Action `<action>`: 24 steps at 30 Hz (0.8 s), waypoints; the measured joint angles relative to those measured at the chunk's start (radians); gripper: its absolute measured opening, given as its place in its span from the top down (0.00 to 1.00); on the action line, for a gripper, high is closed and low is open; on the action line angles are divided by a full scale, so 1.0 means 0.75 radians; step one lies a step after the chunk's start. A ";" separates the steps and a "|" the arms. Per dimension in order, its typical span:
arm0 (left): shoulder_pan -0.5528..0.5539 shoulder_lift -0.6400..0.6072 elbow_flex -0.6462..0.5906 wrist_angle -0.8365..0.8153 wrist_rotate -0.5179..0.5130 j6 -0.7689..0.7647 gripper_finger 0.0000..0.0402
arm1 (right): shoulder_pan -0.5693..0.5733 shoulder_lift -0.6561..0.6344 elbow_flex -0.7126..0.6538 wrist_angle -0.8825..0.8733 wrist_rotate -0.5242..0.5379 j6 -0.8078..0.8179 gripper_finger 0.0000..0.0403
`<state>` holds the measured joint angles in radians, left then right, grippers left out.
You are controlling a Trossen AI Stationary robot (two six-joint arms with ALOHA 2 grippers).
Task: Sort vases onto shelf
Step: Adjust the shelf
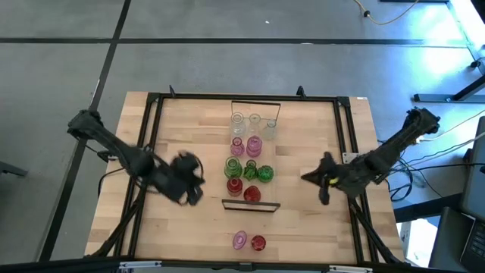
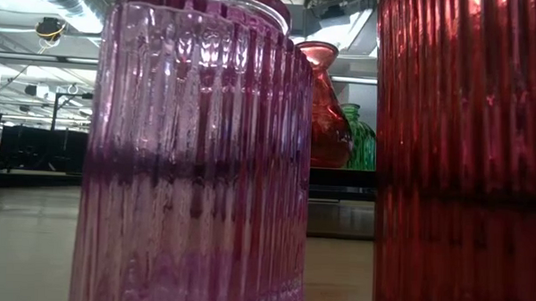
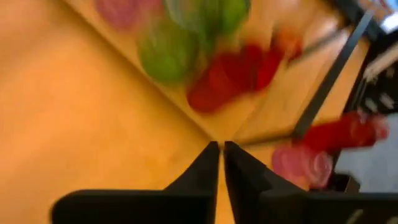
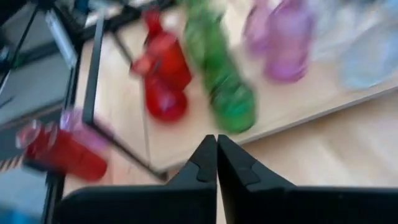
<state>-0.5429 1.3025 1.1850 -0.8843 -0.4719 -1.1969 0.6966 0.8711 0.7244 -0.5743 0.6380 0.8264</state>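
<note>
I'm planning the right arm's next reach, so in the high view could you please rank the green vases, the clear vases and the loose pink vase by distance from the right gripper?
From the right gripper:
1. Green vases, mid-shelf, nearest.
2. Clear vases, at the shelf's far end.
3. Loose pink vase, off the shelf near the table's front edge.

Grey floor, loose cables
</note>
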 joint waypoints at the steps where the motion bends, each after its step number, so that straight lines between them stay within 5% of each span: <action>1: -0.025 0.032 -0.061 0.083 0.022 -0.036 0.97 | 0.013 -0.021 0.035 -0.059 0.054 0.009 1.00; 5: -0.128 0.148 -0.285 0.383 -0.059 -0.270 1.00 | 0.032 -0.067 0.195 -0.291 0.204 0.022 1.00; 12: -0.258 0.278 -0.512 0.564 -0.218 -0.762 1.00 | 0.032 -0.066 0.446 -0.572 0.305 0.025 1.00; 16: -0.266 0.387 -0.596 0.888 -0.229 -0.801 1.00 | 0.031 -0.066 0.530 -0.679 0.327 0.025 1.00; 24: -0.188 0.517 -0.601 1.148 -0.275 -0.804 1.00 | 0.031 -0.066 0.554 -0.729 0.325 0.037 1.00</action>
<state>-0.6838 1.6901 0.7345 -0.0235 -0.6781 -1.8000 0.7200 0.8219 1.1400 -1.1214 0.8818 0.8538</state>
